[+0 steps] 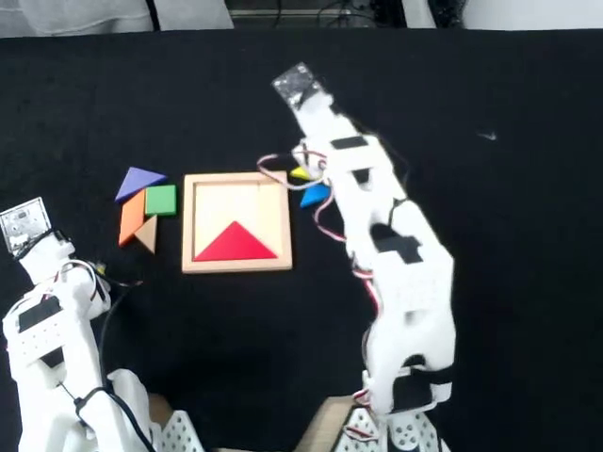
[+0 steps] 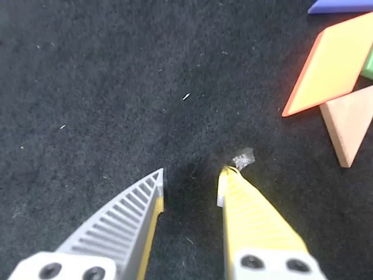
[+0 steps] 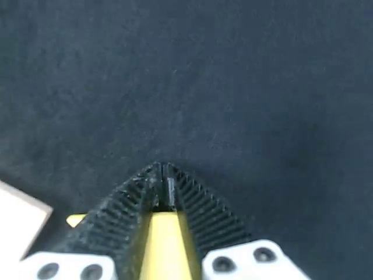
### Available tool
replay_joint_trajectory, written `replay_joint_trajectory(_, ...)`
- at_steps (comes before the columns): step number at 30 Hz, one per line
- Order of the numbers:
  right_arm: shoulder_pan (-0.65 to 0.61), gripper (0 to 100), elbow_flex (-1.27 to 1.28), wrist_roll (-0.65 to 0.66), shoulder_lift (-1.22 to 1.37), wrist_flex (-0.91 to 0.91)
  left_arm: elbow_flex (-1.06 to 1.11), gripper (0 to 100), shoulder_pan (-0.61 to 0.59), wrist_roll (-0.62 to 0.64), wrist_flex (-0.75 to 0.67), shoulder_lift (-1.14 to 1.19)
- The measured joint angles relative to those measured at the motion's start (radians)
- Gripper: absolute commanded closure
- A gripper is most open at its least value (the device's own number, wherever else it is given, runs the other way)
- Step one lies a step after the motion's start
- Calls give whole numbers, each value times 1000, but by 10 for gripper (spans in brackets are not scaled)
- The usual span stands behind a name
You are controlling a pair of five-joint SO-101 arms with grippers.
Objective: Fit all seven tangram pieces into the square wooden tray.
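The square wooden tray (image 1: 190,226) lies mid-table with a red triangle (image 1: 234,243) in its near half. Left of it sit a purple triangle (image 1: 138,181), a green square (image 1: 161,200), an orange parallelogram (image 1: 131,217) and a tan triangle (image 1: 147,233). A yellow piece (image 1: 301,173) and a blue piece (image 1: 314,195) lie by the tray's right side, partly under the right arm (image 1: 377,226). My right gripper (image 3: 161,170) is shut over black cloth, the yellow piece (image 3: 75,220) just beside it. My left gripper (image 2: 191,177) is open above bare cloth, short of the orange parallelogram (image 2: 332,64) and tan triangle (image 2: 349,125).
The table is covered in black cloth (image 1: 490,235). The left arm (image 1: 47,320) stands at the near left corner. A pale tray corner (image 3: 17,216) shows beside the right gripper. Wires (image 1: 273,165) loop from the right arm over the tray's far right corner.
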Motion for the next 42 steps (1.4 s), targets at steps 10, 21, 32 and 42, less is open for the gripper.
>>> replay_joint_trajectory(10,43,988,-143,0,54,169,0,841,0,0,0,0)
replay_joint_trajectory(21,183,988,-169,141,51,364,0,841,0,0,0,0)
replay_joint_trajectory(32,232,988,-123,368,-83,789,0,841,0,0,0,0)
replay_joint_trajectory(42,229,987,227,94,-489,637,0,841,0,0,0,0)
